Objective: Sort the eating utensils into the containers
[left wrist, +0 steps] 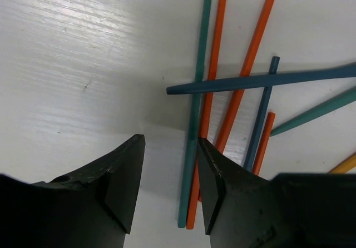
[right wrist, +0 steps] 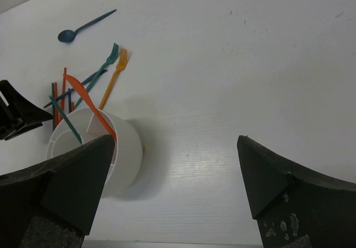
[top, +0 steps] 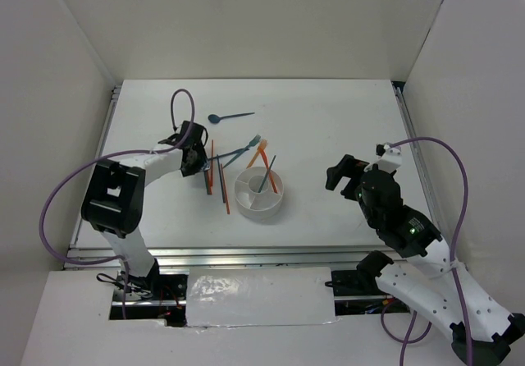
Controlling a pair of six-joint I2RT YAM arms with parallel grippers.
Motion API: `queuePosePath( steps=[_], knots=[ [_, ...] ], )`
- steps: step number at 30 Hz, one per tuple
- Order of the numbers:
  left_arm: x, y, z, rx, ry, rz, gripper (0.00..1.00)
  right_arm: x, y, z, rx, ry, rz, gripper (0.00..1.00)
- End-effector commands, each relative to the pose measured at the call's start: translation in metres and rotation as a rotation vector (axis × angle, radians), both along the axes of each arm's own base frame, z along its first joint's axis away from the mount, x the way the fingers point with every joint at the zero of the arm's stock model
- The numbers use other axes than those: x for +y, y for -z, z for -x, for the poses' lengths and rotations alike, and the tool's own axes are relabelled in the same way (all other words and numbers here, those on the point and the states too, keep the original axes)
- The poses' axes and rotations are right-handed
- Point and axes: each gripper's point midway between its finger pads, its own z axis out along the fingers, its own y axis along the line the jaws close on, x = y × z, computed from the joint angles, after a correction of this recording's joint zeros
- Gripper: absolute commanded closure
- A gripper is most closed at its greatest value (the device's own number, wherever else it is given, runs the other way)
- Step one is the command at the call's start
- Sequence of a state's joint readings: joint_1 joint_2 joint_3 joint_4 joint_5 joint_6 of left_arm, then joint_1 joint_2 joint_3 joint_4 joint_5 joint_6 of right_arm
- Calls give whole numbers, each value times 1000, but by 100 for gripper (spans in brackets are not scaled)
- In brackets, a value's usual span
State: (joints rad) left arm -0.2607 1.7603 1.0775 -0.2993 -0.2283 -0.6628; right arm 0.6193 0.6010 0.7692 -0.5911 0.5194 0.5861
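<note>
Hiding ends of chopsticks (left wrist: 245,70): left gripper (left wrist: 170,148) (jaws parted).

White table (top: 328,120), scattered utensils (top: 226,194), holder (top: 260,212)

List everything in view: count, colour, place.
holder: one, white, round and divided, mid-table
sticks in the holder: two, orange stick and teal stick, leaning inside
chopsticks: about six, orange, teal and dark blue, in a crossed pile left of the holder
forks: two, teal fork and orange fork, side by side beyond the holder
spoon: one, blue, alone on the far side
table: one, white
left end effector: black, open, low beside the pile
right end effector: black, open, right of the holder
</note>
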Motion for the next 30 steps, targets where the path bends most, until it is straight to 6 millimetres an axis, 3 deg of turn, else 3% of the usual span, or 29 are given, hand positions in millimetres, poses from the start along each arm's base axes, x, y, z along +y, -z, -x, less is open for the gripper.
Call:
queuePosePath(
  steps=[1,16,19,22,25,30],
  knots=[
    [-12,-2,-4,-29,13,32,44,3,-20,-4,-50,2,-30,0],
    [-5,7,3,10,3,-23,50,7,-17,-7,-43,-13,-25,0],
    [-6,6,3,5,13,-19,43,8,-17,-7,-41,-16,-24,0],
    [-5,6,3,11,19,-27,44,9,-16,-7,-39,-20,-24,0],
    [-3,1,4,1,22,-48,47,8,-15,-6,-36,-18,-24,0],
    [-5,-25,3,-63,44,-73,47,11,-14,-6,-36,-27,-33,0]
  ],
)
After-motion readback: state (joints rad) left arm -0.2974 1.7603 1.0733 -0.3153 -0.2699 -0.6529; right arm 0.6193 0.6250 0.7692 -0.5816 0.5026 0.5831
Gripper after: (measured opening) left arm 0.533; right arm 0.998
